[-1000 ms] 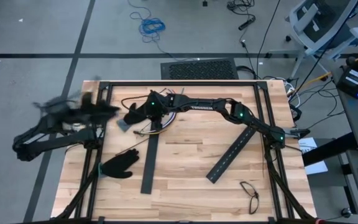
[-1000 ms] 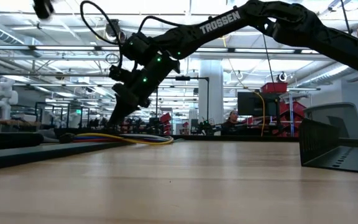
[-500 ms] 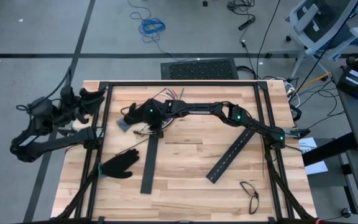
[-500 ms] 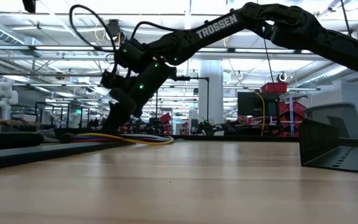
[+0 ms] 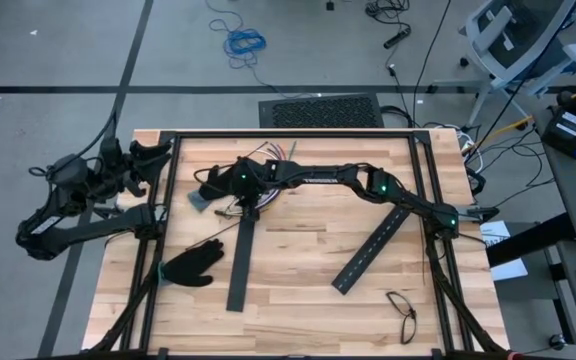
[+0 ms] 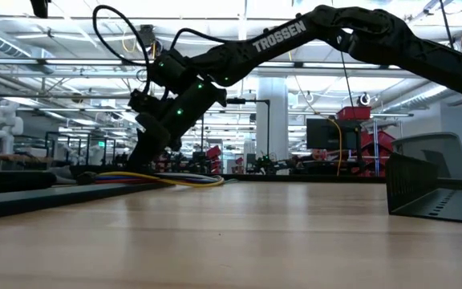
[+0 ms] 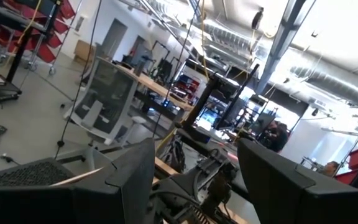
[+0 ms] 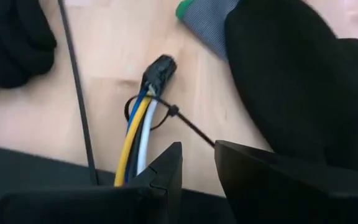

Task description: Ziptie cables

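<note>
Wooden surface [image 5: 298, 245], black-framed. On it: two long black bars, one [image 5: 240, 262] plain near the middle, one [image 5: 372, 250] slotted and angled toward the right; black glove [image 5: 190, 265] near the left edge.

Right tool [image 8: 197, 163]: low over the far-left part of the surface, fingers narrowly apart, grasping nothing visible.

Left tool [image 7: 194, 171]: raised off the surface's left side, fingers spread, released.

Cables [image 8: 139, 134]: bundle lying just ahead of the right tool, looped by a ziptie [image 8: 182, 121]; a second ziptie [image 8: 76, 87] lies beside.
</note>
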Action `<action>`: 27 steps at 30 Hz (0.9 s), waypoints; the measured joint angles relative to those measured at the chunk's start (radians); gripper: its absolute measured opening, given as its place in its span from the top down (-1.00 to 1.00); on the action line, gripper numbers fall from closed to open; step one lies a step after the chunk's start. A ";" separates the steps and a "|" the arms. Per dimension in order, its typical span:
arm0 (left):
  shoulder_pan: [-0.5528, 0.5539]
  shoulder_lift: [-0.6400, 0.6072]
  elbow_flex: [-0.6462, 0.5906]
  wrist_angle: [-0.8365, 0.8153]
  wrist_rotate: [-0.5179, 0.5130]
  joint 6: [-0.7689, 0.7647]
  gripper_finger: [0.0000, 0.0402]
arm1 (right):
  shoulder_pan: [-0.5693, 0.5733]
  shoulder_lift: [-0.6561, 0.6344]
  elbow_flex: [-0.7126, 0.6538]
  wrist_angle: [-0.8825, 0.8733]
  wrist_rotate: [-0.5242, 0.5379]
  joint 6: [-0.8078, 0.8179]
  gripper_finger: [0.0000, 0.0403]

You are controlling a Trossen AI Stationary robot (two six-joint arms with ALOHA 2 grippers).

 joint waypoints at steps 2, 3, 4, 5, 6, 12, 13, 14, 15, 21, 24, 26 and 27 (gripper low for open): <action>0.000 0.000 0.000 0.000 -0.001 0.000 -0.13 | 0.000 0.002 0.000 -0.006 0.000 -0.025 0.55; 0.000 0.000 0.000 0.000 -0.001 0.000 -0.13 | 0.002 0.006 0.000 0.005 -0.001 -0.032 0.55; 0.000 0.000 0.000 0.000 -0.001 0.000 -0.13 | 0.002 0.009 0.000 0.004 0.000 -0.034 0.55; 0.000 0.000 0.000 0.000 -0.001 0.000 -0.13 | 0.002 0.011 0.000 0.006 0.001 -0.036 0.55; 0.000 0.000 0.000 0.000 -0.001 0.000 -0.13 | 0.002 0.017 0.000 0.023 0.003 -0.036 0.55; 0.000 0.000 -0.001 0.005 -0.004 -0.002 -0.13 | 0.002 0.024 0.000 0.112 0.035 -0.037 0.55; 0.000 0.000 -0.001 0.004 -0.004 -0.002 -0.13 | 0.001 0.024 0.000 0.117 0.037 -0.038 0.55; 0.000 0.000 -0.001 0.004 -0.004 -0.002 -0.13 | 0.001 0.024 0.000 0.118 0.042 -0.039 0.55; 0.000 0.000 -0.001 0.004 -0.005 -0.002 -0.13 | 0.001 0.024 0.000 0.116 0.042 -0.040 0.55; 0.000 0.000 -0.001 0.004 -0.023 -0.002 -0.13 | 0.001 0.029 0.000 0.096 0.023 -0.096 0.55; 0.000 0.000 -0.001 0.004 -0.024 -0.002 -0.13 | 0.001 0.044 0.000 0.071 0.021 -0.077 0.55; 0.000 0.000 -0.001 0.004 -0.026 -0.003 -0.13 | 0.003 0.044 0.000 0.071 0.021 -0.091 0.55; 0.000 0.000 -0.001 0.003 -0.030 -0.002 -0.13 | 0.003 0.043 0.000 0.082 0.020 -0.099 0.55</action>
